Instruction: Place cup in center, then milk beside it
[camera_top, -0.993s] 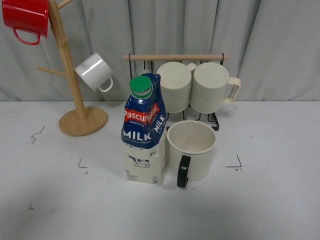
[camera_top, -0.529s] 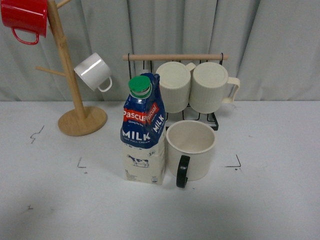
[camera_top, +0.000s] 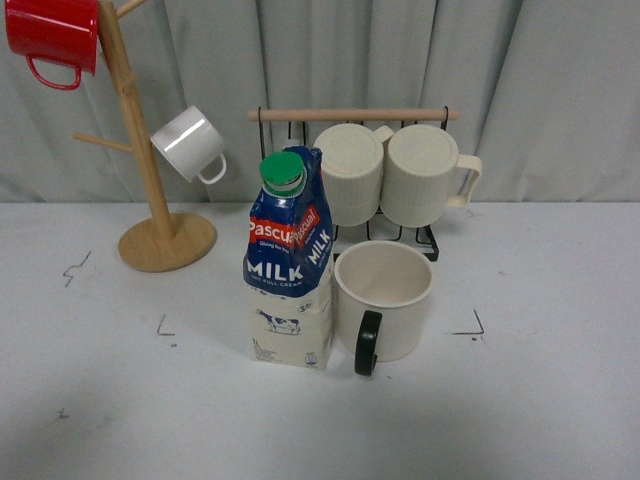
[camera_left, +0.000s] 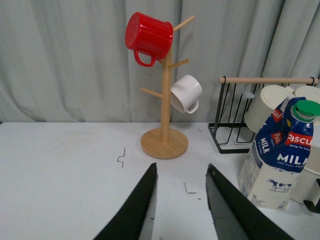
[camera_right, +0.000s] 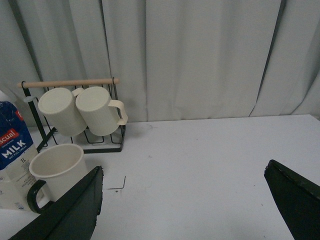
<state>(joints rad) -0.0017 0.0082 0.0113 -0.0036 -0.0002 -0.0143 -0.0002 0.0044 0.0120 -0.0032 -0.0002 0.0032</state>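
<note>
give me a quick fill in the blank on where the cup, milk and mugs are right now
1. In the front view, the milk stands upright to the ____ of the cup.
2. The cap on the milk is ____ in colour.
3. The red mug hangs on the wooden ____.
4. The left gripper has its jaws ____, holding nothing.

Missing words: left; green; mug tree; open

Soft, even, slightly dim light; faint shadows, mild grain, no glare.
</note>
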